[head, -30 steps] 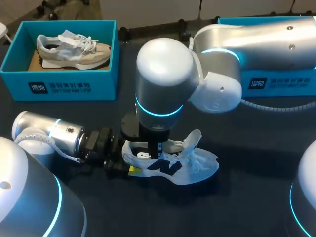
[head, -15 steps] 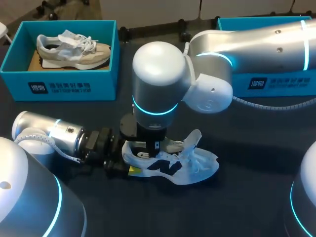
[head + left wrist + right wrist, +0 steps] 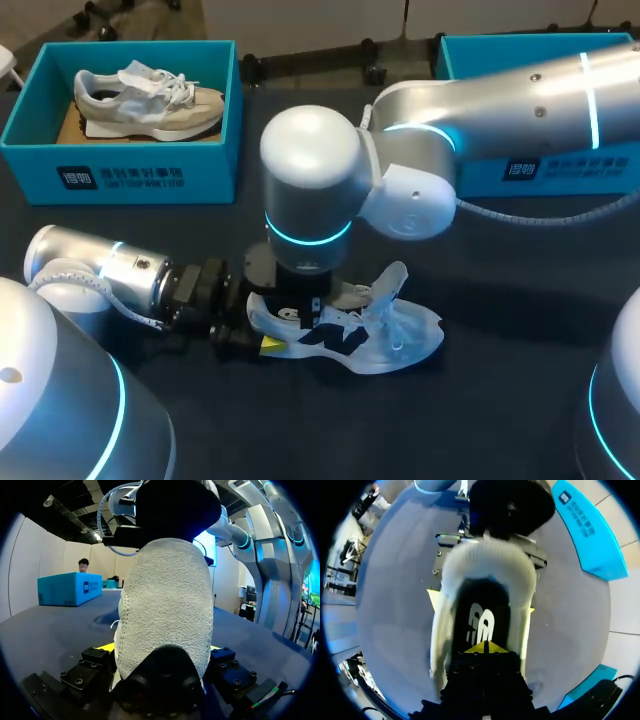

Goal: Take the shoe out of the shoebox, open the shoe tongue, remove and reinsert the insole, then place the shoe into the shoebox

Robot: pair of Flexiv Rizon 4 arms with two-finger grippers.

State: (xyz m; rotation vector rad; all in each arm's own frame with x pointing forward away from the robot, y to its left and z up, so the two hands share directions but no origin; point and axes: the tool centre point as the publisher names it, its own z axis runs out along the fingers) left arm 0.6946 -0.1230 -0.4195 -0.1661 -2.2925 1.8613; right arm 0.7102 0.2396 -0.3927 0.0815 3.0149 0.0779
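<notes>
- An open teal cardboard shoebox [image 3: 205, 170] stands at the far left of the dark table [image 3: 520, 300]. Its front wall bears a black printed label: a small framed emblem beside two lines of characters.
- A second teal shoebox [image 3: 585, 168] at the far right carries the same kind of black label, just below the right arm.
- A beige-and-grey suede sneaker [image 3: 150, 100] lies inside the left shoebox, with its white tongue and laces on top.
- The white mesh sneaker [image 3: 390, 335] stands on its sole on the table, in the near middle and well apart from both boxes. Its toe points right, its tongue [image 3: 395, 283] stands up, and a dark emblem marks its side.
- Seen from the right wrist, the black insole [image 3: 482, 611] inside the white mesh sneaker [image 3: 487, 560] shows a white emblem.
- The left arm lies low along the table from the near left, with the left gripper [image 3: 262, 340] level at the sneaker's heel. Its fingers are clamped on the heel from both sides, and from the left wrist the heel [image 3: 165, 605] fills the space in the left gripper [image 3: 161, 647].
- The right arm comes in from the far right and reaches past the middle, with its wrist turned straight down over the sneaker's opening.
- The right gripper [image 3: 485, 647] is inside that opening, its yellow tips drawn together into a point at the insole. Whether they pinch the insole cannot be told.
</notes>
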